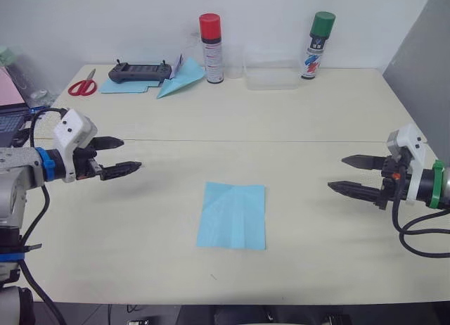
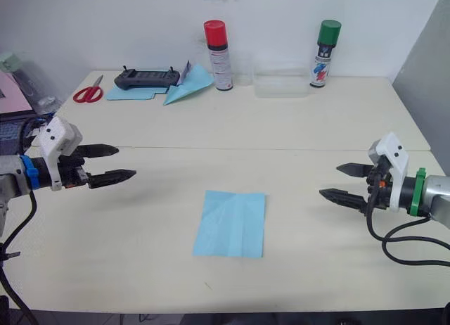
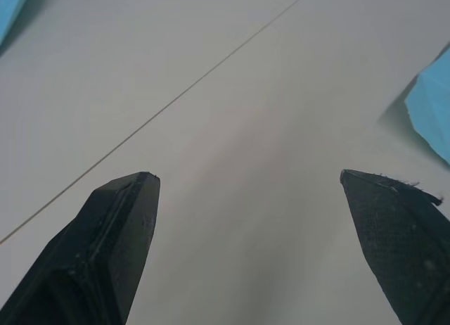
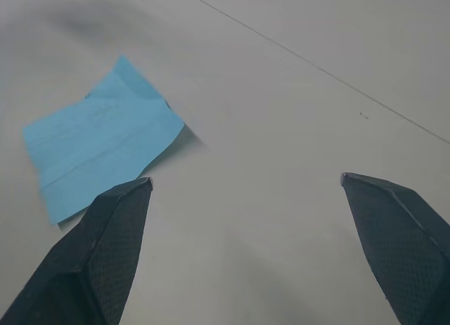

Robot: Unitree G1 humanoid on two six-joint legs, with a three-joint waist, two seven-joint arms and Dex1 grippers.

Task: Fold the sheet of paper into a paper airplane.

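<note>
So your sheet of paper (image 1: 233, 215) is lying flat on the table (image 1: 316, 121), lower middle of the frame, faint creases showing, nothing touching it. Your left gripper (image 1: 121, 156) hangs at the left edge of the frame with its fingers spread apart, holding nothing, pointing toward the middle. Your right gripper (image 1: 355, 174) mirrors it at the right edge, fingers parted too and empty. Both are well apart from the paper. Along the top of the frame you've got scissors (image 1: 82, 84), a black controller (image 1: 139, 72), a neat blue dart plane (image 1: 181, 77), a red-capped can (image 1: 211, 48), a clear box (image 1: 271, 69) and a green-capped can (image 1: 318, 46).
</note>
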